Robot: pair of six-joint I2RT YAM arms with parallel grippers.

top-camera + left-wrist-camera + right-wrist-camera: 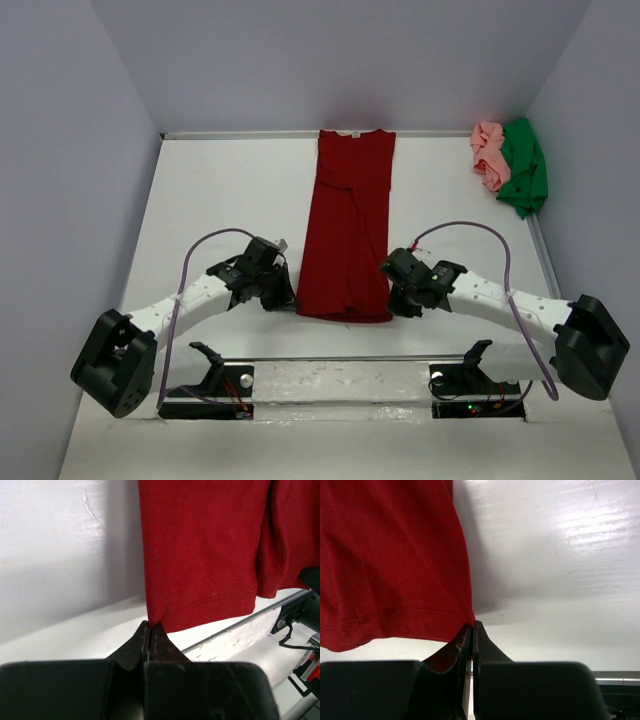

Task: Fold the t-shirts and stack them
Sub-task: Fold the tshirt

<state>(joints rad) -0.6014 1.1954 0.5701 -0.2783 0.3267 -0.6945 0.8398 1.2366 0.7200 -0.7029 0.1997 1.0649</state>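
Table (230,200) — red shirt (350,220) lies at centre frame as a long narrow strip, collar toward the top. Its sides look folded in, so I judge it partly folded, with the crosswise folds left to do. Green shirt (525,170) and pink shirt (489,155) sit crumpled and touching at upper right — not folded, no stack yet. Left gripper (283,298) and right gripper (395,295) are both clenched, each pinching one lower hem corner of the red shirt.

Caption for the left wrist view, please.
Left gripper shut on the dark red t-shirt at its hem corner, white table beside it.
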